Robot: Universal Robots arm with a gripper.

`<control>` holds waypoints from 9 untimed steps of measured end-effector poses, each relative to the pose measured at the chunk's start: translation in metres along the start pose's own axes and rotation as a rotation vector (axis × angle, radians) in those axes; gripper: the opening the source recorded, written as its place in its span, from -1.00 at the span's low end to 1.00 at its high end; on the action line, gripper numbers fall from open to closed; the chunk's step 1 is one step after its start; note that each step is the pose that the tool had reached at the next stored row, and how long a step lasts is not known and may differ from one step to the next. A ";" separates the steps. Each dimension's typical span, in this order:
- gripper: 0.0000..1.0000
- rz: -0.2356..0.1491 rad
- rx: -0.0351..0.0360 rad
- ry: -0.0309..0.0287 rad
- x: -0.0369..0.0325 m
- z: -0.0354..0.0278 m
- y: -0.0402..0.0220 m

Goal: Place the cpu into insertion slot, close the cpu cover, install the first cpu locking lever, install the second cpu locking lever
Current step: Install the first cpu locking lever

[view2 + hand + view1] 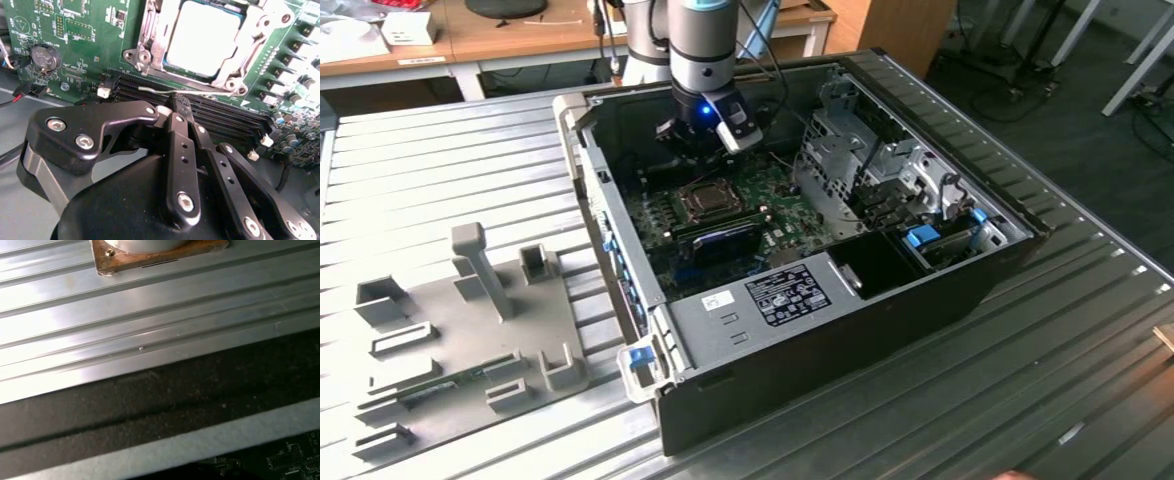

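**Robot arm works a locking lever over a seated chip**

A computer case (881,340) lies open on a ribbed metal table (454,150), and the arm reaches down over the green board (781,205) inside it. In the second wrist view the gripper (175,106) has its jaws drawn together. Their tips meet a thin wire cpu locking lever (150,90) (whether the wire is actually pinched cannot be told). Just ahead of the jaws sits the insertion slot (708,200). The cpu (202,37) is seated in it, and the cpu cover (155,35) lies down over the chip's edges. The first two steps look done, and the work in hand appears to be the levers.

Doing this well probably means keeping the wire square against the tips and carrying it along its own hinge arc, not dragging it sideways. The springy wire could slip free.

Room is tight. The long black memory slots (225,117) run directly under the tips, with their white latches close on either side. A metal drive cage (854,150) stands off to one flank of the jaws, and the case wall rises behind them. Open board lies on the other flank, toward a coin battery (45,57).
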State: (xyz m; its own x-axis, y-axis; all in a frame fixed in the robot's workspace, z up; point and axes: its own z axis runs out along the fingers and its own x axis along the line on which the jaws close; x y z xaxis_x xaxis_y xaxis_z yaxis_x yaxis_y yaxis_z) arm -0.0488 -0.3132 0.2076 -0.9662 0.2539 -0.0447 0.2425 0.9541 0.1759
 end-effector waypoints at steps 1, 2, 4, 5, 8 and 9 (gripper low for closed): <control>-0.79 0.000 0.0000 0.0000 -0.0001 0.0005 -0.0001; -0.79 0.000 0.0001 0.0000 -0.0001 0.0010 -0.0001; -0.79 0.000 0.0001 0.0000 -0.0003 0.0019 -0.0002; -0.79 0.000 0.0001 -0.0001 -0.0004 0.0024 -0.0003; -0.79 0.000 -0.0001 -0.0002 -0.0006 0.0039 -0.0005; -0.79 0.000 0.0001 -0.0001 -0.0007 0.0043 -0.0005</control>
State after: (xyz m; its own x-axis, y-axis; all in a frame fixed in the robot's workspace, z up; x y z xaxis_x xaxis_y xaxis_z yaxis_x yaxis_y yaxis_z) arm -0.0479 -0.3131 0.2033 -0.9662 0.2539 -0.0448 0.2425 0.9541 0.1758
